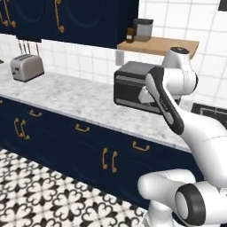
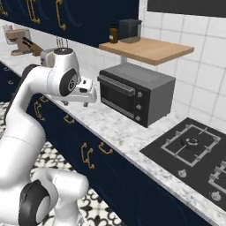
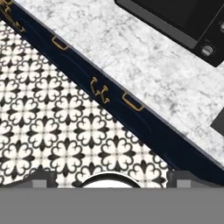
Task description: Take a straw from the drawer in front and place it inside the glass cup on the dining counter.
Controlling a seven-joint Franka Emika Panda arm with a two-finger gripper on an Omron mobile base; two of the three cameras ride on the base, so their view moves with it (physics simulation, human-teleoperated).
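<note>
Nothing done yet: drawer (image 1: 141,146), lower centre, sits closed; gripper (image 2: 86,92) hangs over the floor in front of the worktop (image 2: 128,132), higher than its top, fingers apart, empty.

The arm (image 1: 195,133) is built of glossy white rounded segments with dark grey bands and round caps at the joints, rising from a bulbous white base.

I have the arm (image 1: 186,133) folded high: it rises from the base, elbows upward, and the forearm (image 1: 165,99) slopes back down. My gripper (image 2: 86,92) points downward; in the hand view only its fingertips (image 3: 41,177) show, set wide apart.
</note>
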